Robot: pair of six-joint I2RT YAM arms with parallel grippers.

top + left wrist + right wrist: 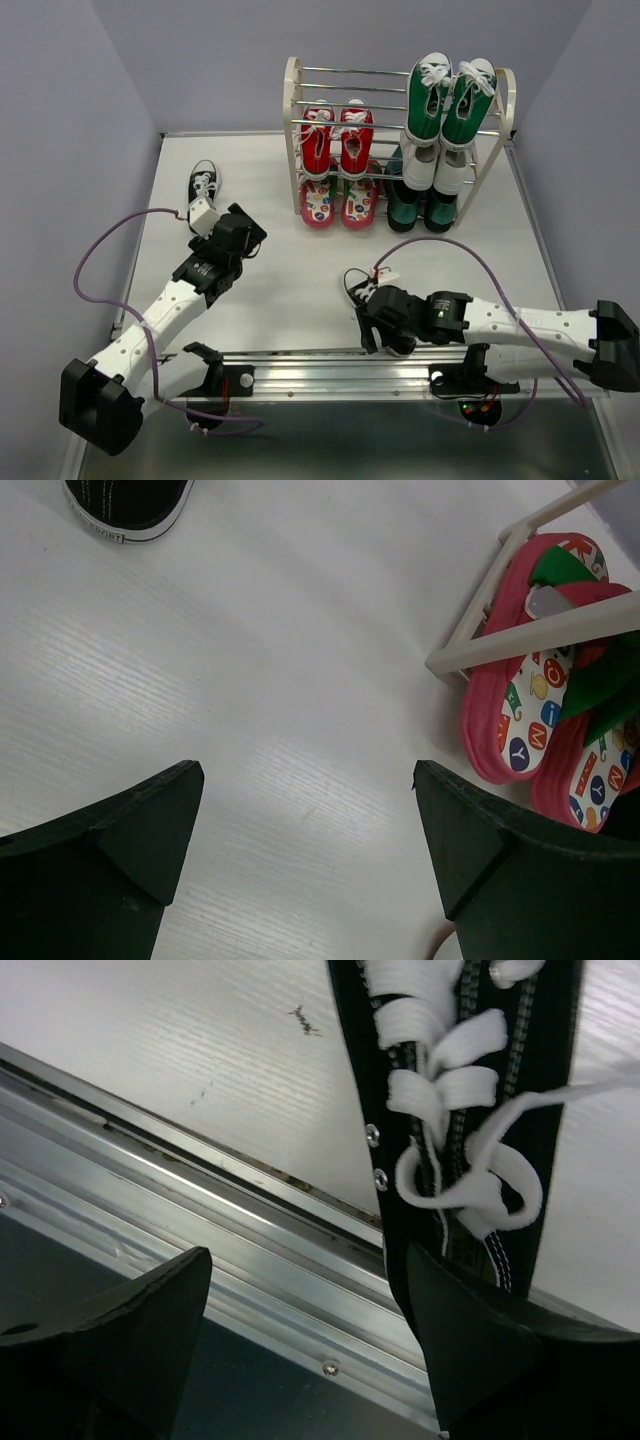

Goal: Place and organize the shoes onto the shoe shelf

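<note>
Right hand: released, fingers spread wide, grasping nothing; it hangs low over the near strip of the bench, above one end of a black-white sneaker; the sneaker's far end pokes out toward the shoe shelf.

Right wrist view: white laces and dark upper of this sneaker fill the upper right; its body passes behind the finger on that side, not between the pair; the gap between the fingers looks onto the aluminium rail along the bench's near edge.

Left hand: released, fingers apart, nothing between them; it is poised over bare bench on the left half; the second black-white sneaker lies just beyond it, toward the far-left corner.

Left wrist view: only a corner of that sneaker shows, top left; the flip-flops show at right, behind a cream frame foot of the shelf.

Overhead view only: red sneakers on a middle tier, left side; flip-flops directly below them at the bottom; green-and-white sneakers upper right; dark green boots beneath those.

Room: a broad stretch of white bench separates both hands from the shelf front; the nearer sneaker sits close to the rail; grey walls bound the bench left and right.
</note>
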